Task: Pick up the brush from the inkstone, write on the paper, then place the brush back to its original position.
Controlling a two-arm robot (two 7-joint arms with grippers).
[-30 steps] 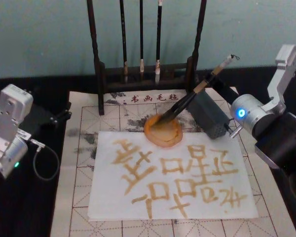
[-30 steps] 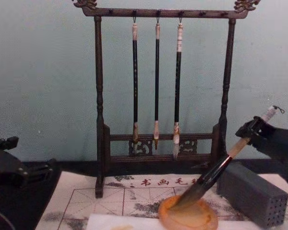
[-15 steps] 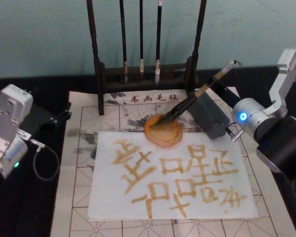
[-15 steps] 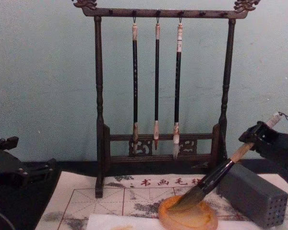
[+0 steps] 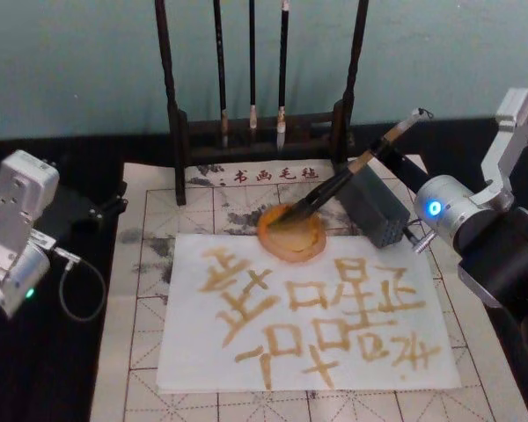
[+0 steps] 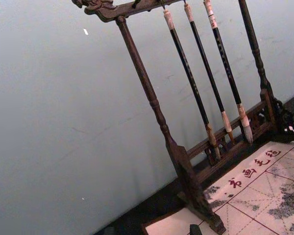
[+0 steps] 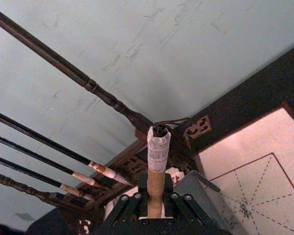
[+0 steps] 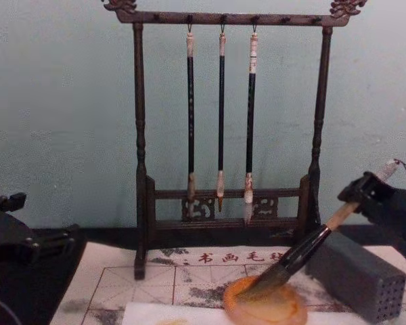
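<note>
Your brush [image 5: 348, 167] (thick pale handle, white-wrapped end with a cord loop, dark bristles) slanted from the head view's upper right down to the amber inkstone [image 5: 304, 251] at centre, with its bristles in the dish. Your right gripper [image 8: 361, 194] had its fingers [image 7: 175, 201] clamped on the pale handle. The left arm [image 5: 18, 224] sat at the left edge.

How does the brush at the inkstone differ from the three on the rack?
The brush leans tilted, bristles in the inkstone, gripped by the right pincer; the rack brushes hang upright, untouched. The brush has a thick pale handle; the rack brushes are slim and black. All have pale top ends.
</note>
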